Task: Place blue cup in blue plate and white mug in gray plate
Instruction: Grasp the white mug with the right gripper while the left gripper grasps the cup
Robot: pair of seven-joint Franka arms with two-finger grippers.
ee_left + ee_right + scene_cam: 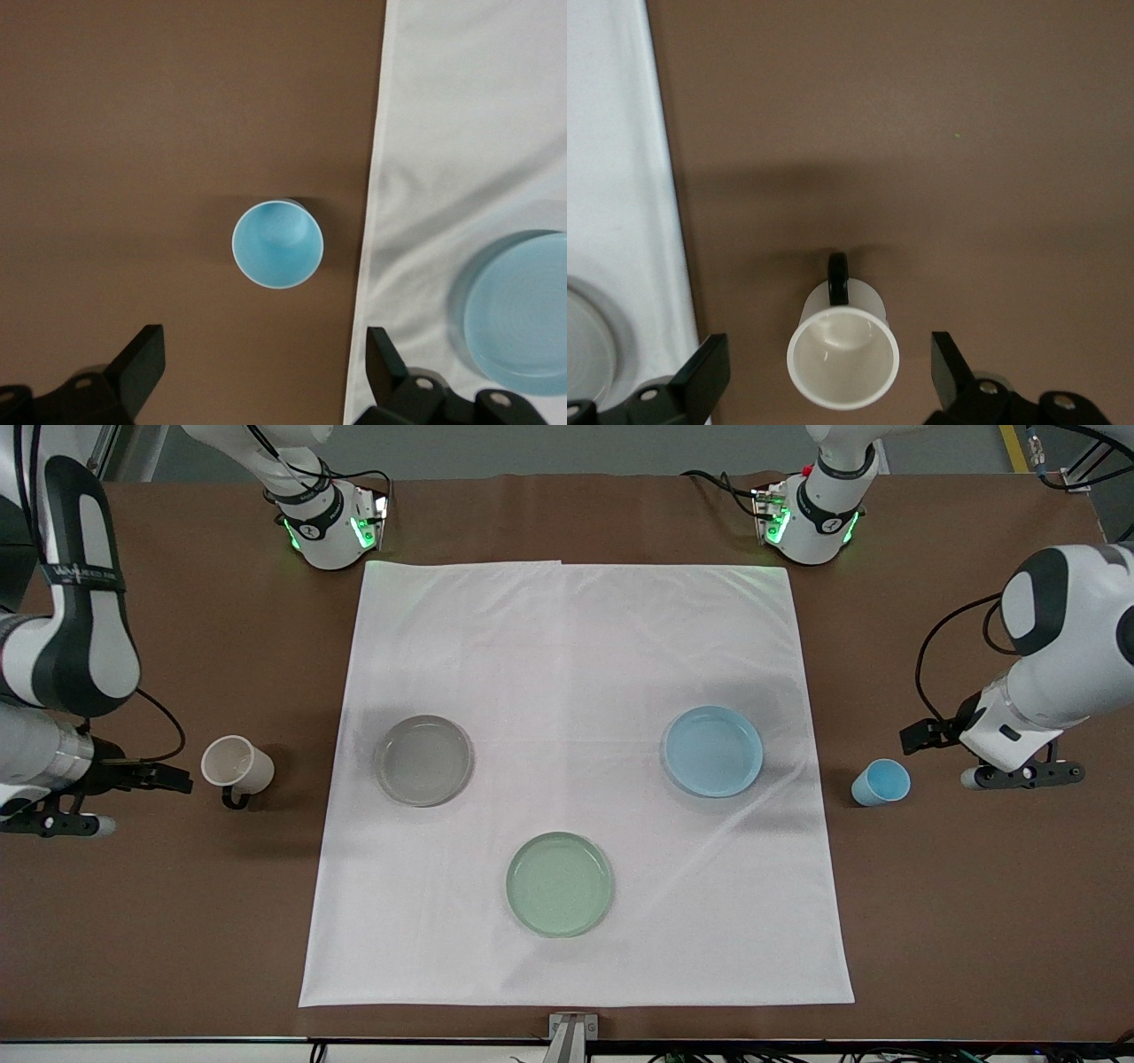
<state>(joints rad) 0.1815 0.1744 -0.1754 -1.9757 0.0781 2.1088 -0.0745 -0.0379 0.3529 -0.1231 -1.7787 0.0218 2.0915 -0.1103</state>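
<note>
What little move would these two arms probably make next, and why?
Probably each lowers straight down: the open left gripper hangs over the blue cup, the open right gripper over the white mug. Both still stand upright on the bare table, off their plates.

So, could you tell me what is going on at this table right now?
Nothing is held yet. The left gripper hangs open over the brown table beside the blue cup, and the right gripper hangs open beside the white mug. Both vessels stand upright off the white cloth. The blue plate, gray plate and pale green plate lie on the cloth with nothing in them.
</note>
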